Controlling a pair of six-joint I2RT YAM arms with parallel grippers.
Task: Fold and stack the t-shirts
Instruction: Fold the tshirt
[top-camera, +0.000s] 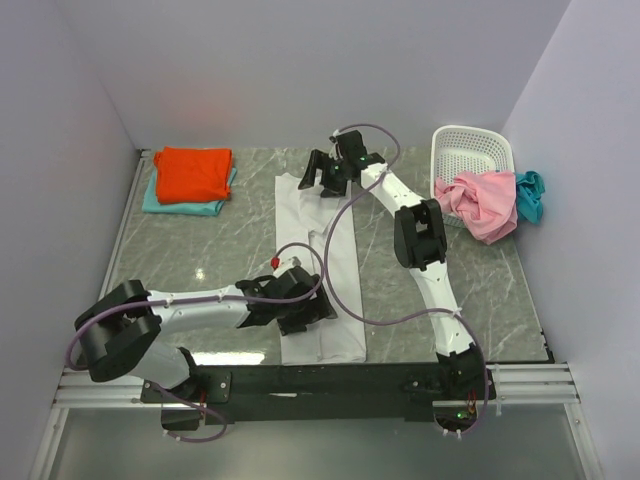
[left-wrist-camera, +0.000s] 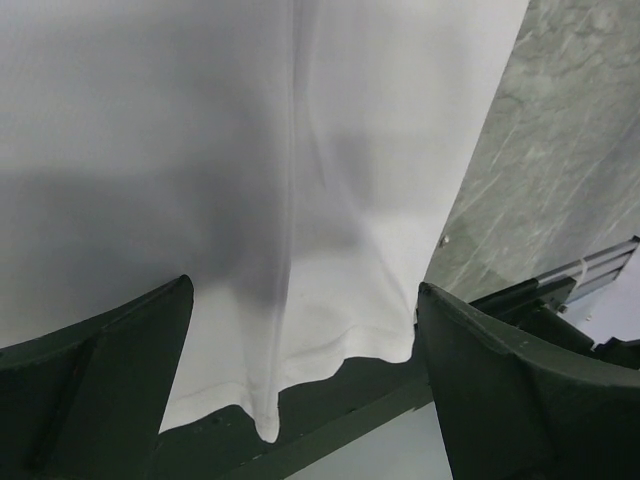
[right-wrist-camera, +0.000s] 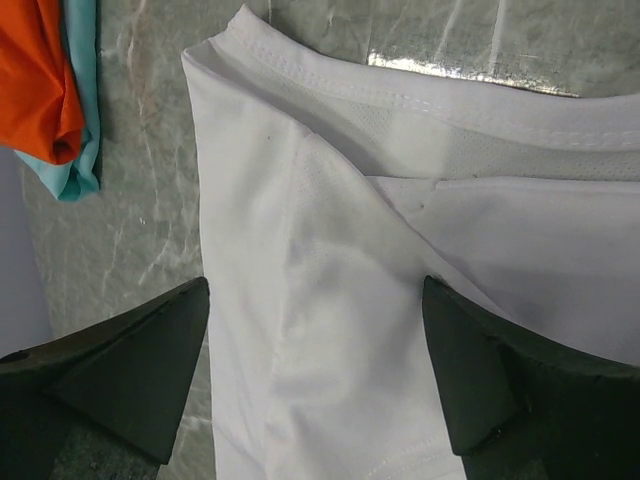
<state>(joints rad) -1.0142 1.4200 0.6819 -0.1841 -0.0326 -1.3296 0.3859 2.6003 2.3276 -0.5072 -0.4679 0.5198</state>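
Note:
A large white t-shirt lies as a long narrow strip down the middle of the table, collar at the far end. My left gripper hovers open over its near hem; in the left wrist view both fingers straddle the white cloth without pinching it. Over the collar end my right gripper is also open, and its wrist view shows the collar just ahead of the gripper. A folded orange-red t-shirt rests on a folded aqua one at the back left.
A white perforated basket stands at the back right, with a pink t-shirt and a teal-blue one crumpled against it. The black rail runs along the table's near edge, just past the hem. White walls enclose three sides.

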